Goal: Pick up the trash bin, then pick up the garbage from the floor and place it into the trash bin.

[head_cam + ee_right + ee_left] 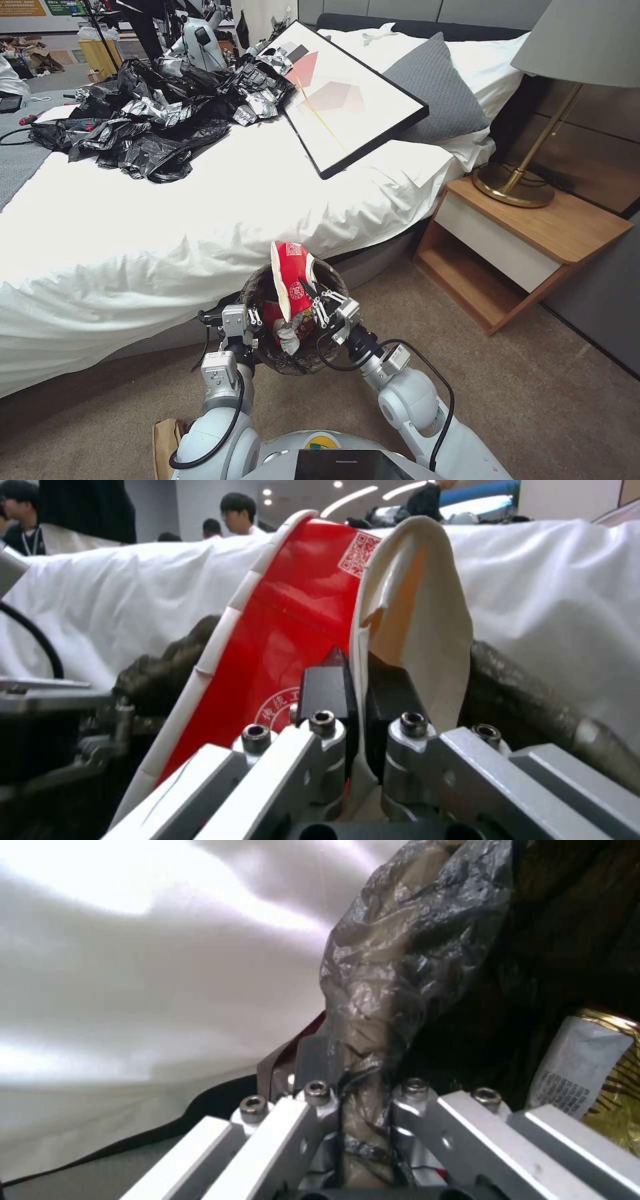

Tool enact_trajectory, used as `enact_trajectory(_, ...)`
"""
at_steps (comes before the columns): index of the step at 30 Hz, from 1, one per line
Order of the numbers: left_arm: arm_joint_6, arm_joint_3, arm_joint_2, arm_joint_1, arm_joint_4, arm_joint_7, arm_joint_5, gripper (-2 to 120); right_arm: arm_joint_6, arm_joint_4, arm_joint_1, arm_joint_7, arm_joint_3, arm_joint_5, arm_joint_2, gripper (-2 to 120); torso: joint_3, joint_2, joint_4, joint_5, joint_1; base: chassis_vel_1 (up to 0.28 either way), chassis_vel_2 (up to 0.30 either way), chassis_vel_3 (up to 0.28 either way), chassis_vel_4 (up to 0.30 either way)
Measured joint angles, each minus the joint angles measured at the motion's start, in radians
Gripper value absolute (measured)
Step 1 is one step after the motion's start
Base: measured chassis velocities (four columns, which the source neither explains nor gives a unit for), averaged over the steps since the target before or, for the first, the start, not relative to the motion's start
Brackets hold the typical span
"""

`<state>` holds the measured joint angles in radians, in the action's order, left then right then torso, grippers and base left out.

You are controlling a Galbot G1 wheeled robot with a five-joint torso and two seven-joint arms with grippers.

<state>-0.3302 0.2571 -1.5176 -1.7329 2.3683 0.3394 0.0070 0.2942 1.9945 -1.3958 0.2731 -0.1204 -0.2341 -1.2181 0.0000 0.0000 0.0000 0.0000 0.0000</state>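
Observation:
The trash bin (319,357), lined with a dark bag, hangs above the carpet in front of the bed. My left gripper (252,319) is shut on its bag-covered rim (387,990); the pinch shows in the left wrist view (360,1060). My right gripper (319,300) is shut on a crushed red-white piece of garbage (291,273), upright over the bin's mouth with its lower end inside. The right wrist view shows that red-white piece (293,620) clamped between the black pads (327,690). More wrappers (573,1060) lie inside the bin. A flat brown paper bag (165,440) lies on the floor by my left arm.
The white bed (167,220) is just beyond the bin, carrying a heap of black bags (153,107) and a framed picture (340,93). A wooden nightstand (533,233) with a brass lamp (513,183) stands to the right. Brown carpet (533,400) lies open at the right.

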Motion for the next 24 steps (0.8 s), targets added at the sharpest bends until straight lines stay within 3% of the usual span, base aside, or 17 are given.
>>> enact_trajectory(11, 0.0, 0.0, 0.0, 0.0, 0.0, 0.0, 0.0, 2, 0.014, -0.024, -0.05, 0.005, 0.001, 0.054, 0.035, 2, 0.0, 0.0, 0.0, 0.0, 0.0, 0.0, 0.0, 0.0, 0.0)
enact_trajectory(24, 0.0, 0.0, 0.0, 0.0, 0.0, 0.0, 0.0, 2, 0.024, -0.012, -0.071, 0.006, -0.006, 0.064, 0.05, 52, 0.0, 0.0, 0.0, 0.0001, 0.0, 0.0, 0.0, 0.0, 0.0)
